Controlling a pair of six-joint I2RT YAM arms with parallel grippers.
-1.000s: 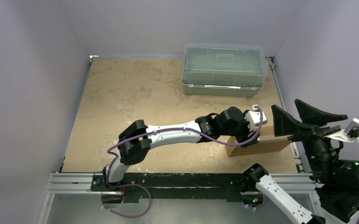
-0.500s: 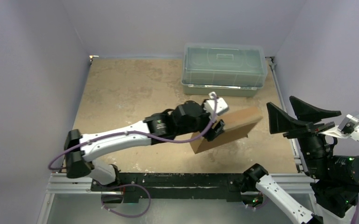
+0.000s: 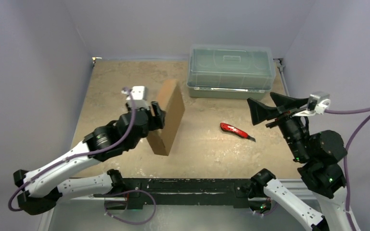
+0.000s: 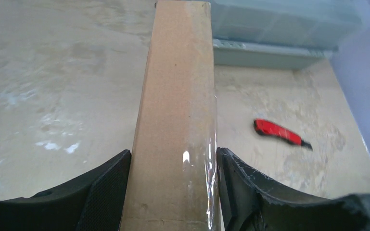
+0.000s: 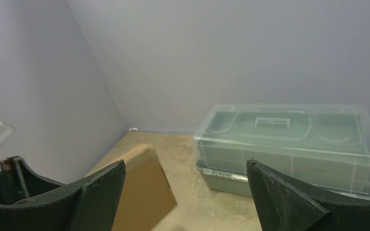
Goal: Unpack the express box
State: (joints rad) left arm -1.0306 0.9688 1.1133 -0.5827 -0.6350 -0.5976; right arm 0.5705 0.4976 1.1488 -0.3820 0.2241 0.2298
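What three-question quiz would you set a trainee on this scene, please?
1. True or false: the left claw grips the express box, which is turned on its edge.
2. What lies on the table between the box and the right claw? A) red utility knife B) scissors C) tape roll
3. Fill in: the right claw's jaws stand ___ and hold nothing.
Key: 1 true; 2 A; 3 open.

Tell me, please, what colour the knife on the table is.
Red knife, dark tip; left wrist view shows it best.
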